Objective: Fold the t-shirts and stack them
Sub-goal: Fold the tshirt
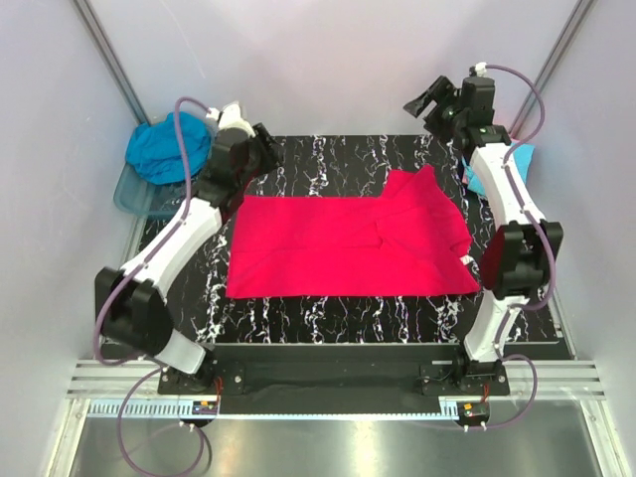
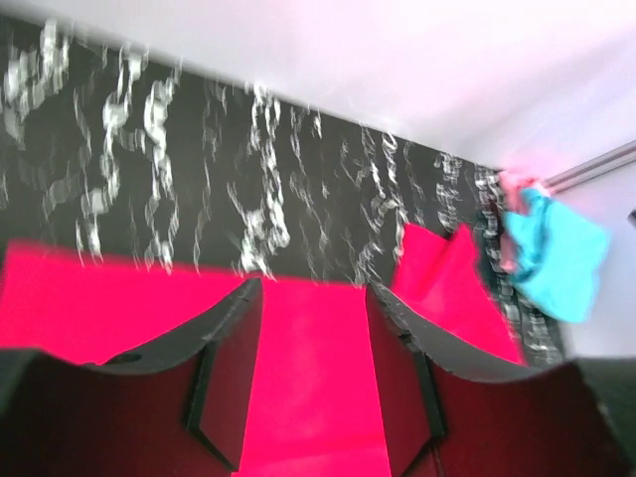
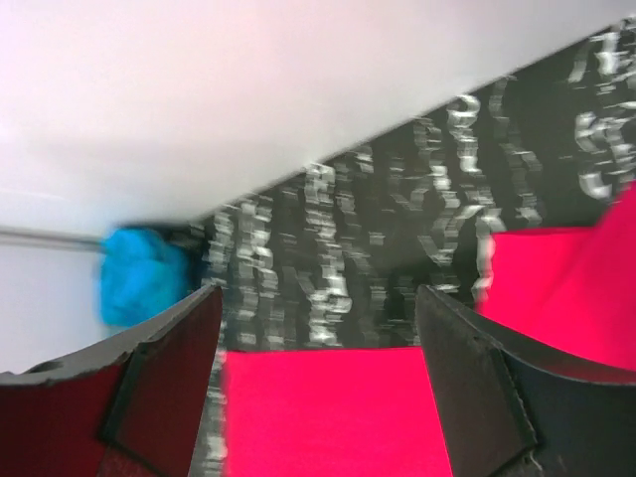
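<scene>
My left hand (image 2: 313, 298) and right hand (image 3: 320, 298) hung spread and empty by the bright pink-red cloth t-shirt (image 1: 348, 243) lying flat on the black marbled counter (image 1: 333, 161) — best, I judged, to pinch its far edge evenly.

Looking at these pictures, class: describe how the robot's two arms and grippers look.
Both the left arm and right arm have white tubular links joined by bulky black joints. Thin purple-grey cables loop alongside them. The left gripper and right gripper each have two black wedge-shaped fingers.

Top view looking down, wrist views low, blurred, seemingly sharing red shirt (image 2: 308, 388)
</scene>
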Motion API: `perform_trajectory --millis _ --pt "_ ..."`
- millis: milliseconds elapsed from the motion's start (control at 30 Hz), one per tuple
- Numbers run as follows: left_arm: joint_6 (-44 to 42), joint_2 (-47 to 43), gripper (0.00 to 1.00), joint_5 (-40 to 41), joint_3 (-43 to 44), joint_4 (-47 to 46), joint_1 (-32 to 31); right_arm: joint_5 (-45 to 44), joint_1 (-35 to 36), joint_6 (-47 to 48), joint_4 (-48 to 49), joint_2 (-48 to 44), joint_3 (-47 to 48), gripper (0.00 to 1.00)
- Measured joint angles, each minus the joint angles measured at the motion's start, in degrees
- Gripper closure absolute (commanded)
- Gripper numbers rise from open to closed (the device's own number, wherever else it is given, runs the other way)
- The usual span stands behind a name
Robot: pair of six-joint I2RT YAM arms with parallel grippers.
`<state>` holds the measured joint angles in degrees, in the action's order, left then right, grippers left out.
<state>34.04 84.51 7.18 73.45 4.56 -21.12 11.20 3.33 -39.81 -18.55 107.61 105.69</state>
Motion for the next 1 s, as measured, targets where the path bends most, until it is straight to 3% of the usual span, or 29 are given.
perform_trajectory --millis 167,333,433,1000 --pt "-9.66 8.79 0.50 -8.02 6.45 1.60 8.04 5.03 -5.46 10.25 -2.82 7.82 0.98 0.17" --pt "-12.90 14.21 0.51 -12.00 6.27 3.89 19.98 7.98 -12.48 15.21 -4.39 14.03 -0.48 0.18" --pt "-12.94 17.16 0.51 -12.85 5.49 4.87 23.61 8.92 -15.54 16.50 -4.76 16.31 -1.40 0.18" --pt "-8.50 36.02 0.55 -31.61 9.81 7.89 25.99 14.05 -15.69 17.14 -3.61 25.27 -1.18 0.20"
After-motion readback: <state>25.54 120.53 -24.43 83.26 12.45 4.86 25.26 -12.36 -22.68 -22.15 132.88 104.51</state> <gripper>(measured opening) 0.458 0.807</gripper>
